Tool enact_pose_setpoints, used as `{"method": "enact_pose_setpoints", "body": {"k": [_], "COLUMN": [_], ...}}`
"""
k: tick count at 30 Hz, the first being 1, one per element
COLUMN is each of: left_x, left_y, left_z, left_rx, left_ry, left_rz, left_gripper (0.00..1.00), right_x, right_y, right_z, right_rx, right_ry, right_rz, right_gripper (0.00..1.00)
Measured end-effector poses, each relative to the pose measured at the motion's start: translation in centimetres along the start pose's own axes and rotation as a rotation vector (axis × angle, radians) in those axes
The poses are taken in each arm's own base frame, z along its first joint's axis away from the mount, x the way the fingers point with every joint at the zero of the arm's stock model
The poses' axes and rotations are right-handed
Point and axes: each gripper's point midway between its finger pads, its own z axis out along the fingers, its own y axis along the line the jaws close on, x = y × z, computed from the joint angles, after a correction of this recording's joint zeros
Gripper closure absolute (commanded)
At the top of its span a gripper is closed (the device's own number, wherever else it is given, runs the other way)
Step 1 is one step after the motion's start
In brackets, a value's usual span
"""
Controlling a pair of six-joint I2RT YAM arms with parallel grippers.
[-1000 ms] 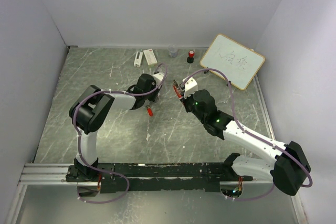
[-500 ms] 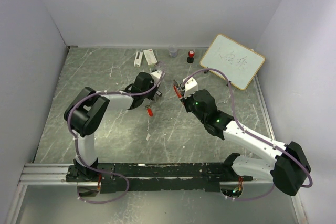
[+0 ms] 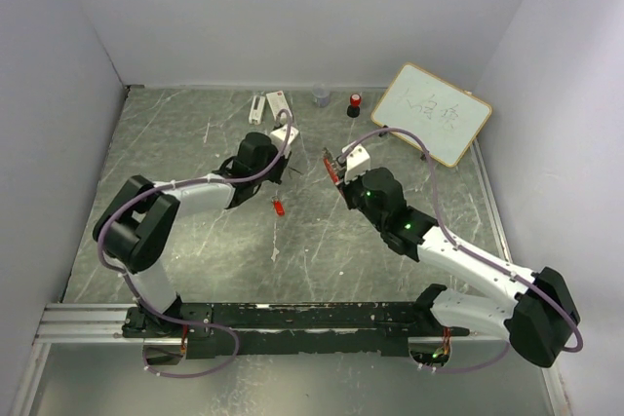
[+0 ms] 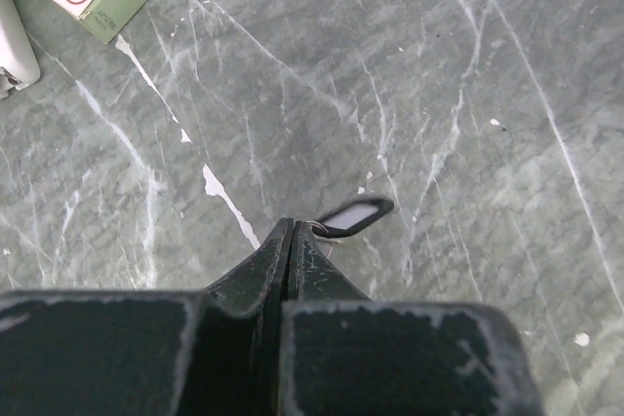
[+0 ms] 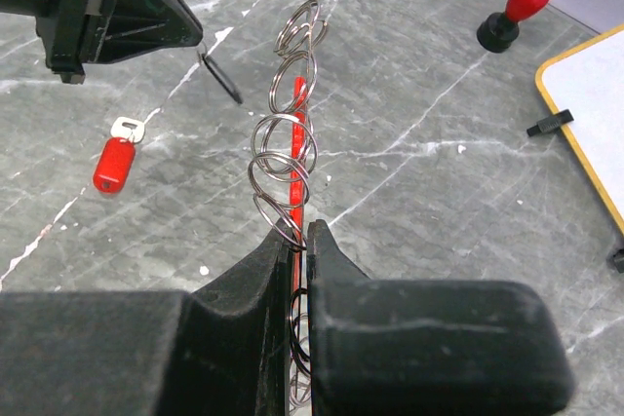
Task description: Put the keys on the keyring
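Left gripper (image 4: 291, 231): we see both fingers pressed together with no gap, pinching the black-tagged key (image 4: 355, 213) at its small metal end. The tag sticks out to the right of the fingertips. In the right wrist view the same tag hangs down from the left gripper's tip, apparently off the marbled table (image 3: 195, 143). Right gripper (image 5: 297, 233): jaws closed on the keyring (image 5: 290, 138), a string of linked silver rings that stands up from between the fingers, with the red fob (image 5: 297, 129) running along behind the rings. Seen from above, the two gripper tips face each other near the middle of the table, close but not touching. The black tag sits just left of the topmost rings. The red-tagged key (image 5: 116, 161) lies flat on the table, free of both grippers, nearer the arm bases than the two tips. A red-capped stamp (image 5: 514, 13) and a whiteboard (image 3: 432, 112) sit further back on the right.
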Motion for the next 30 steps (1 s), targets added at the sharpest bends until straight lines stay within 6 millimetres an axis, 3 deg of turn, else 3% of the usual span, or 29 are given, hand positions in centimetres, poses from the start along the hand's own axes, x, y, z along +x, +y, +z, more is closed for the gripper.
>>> {"method": "enact_pose_setpoints", "body": {"k": [4, 15, 20, 30], "left_x": [-0.8, -7.4, -8.1, -8.7], "left_y": [-0.5, -2.6, -3.7, -5.4], "left_z": [-1.4, -7.8, -9.5, -10.9], "left_rx": [0.026, 0.161, 0.219, 0.280], "left_ry": [-0.027, -0.270, -0.310, -0.340], "left_rz": [-0.012, -0.016, 0.008, 0.058], "left_gripper": [0.93, 0.93, 0.93, 0.93], "right_x": [-0.1, 0.2, -0.5, -1.0], "right_y": [0.3, 1.7, 2.3, 2.9], "right_z": [-0.3, 0.2, 0.6, 1.5], "right_rx": [-0.023, -0.102, -0.129, -0.156], "right_ry": [-0.012, 0.010, 0.013, 0.024], "right_rz": [-0.001, -0.025, -0.025, -0.026], "right_gripper": [1.00, 1.00, 1.00, 1.00]}}
